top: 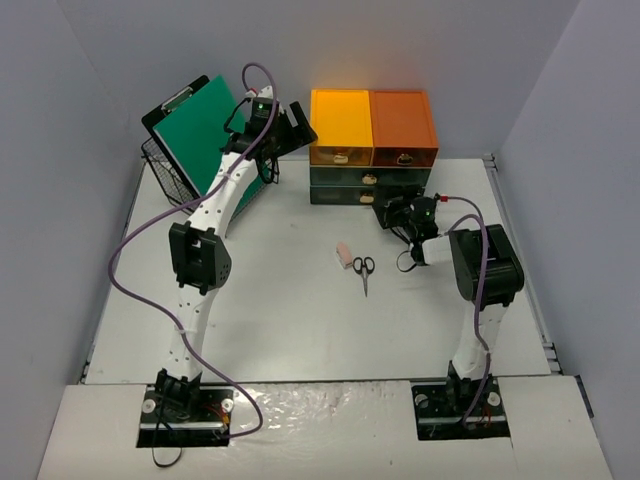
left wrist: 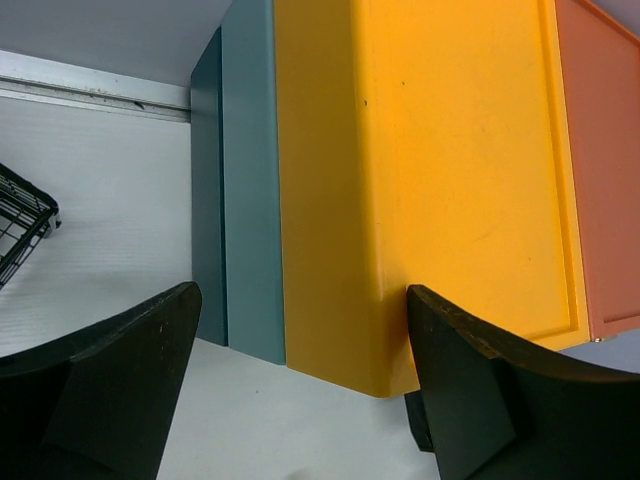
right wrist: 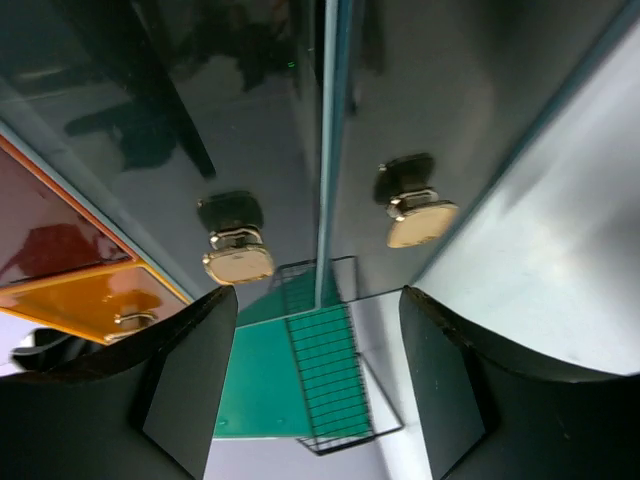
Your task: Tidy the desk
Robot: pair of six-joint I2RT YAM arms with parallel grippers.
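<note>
Nearest the camera, the arm bases sit at the near edge of the desk, a white top enclosed by grey-blue walls on three sides. Left gripper and right gripper both hold jaws apart, empty, at the far drawer unit. The green clipboard hides most of the wire basket; the pale item beside the scissors is unidentifiable.

1. The left arm is built of white tube links and bulky black joint housings, with a small green light near the wrist.
2. The right arm has the same white links, black housings and green light.
3. A purple cable loops loosely along each arm, rising from black base mounts at the 6 o'clock end.
4. The left claw and right claw have matte black, wedge-shaped fingers.
</note>
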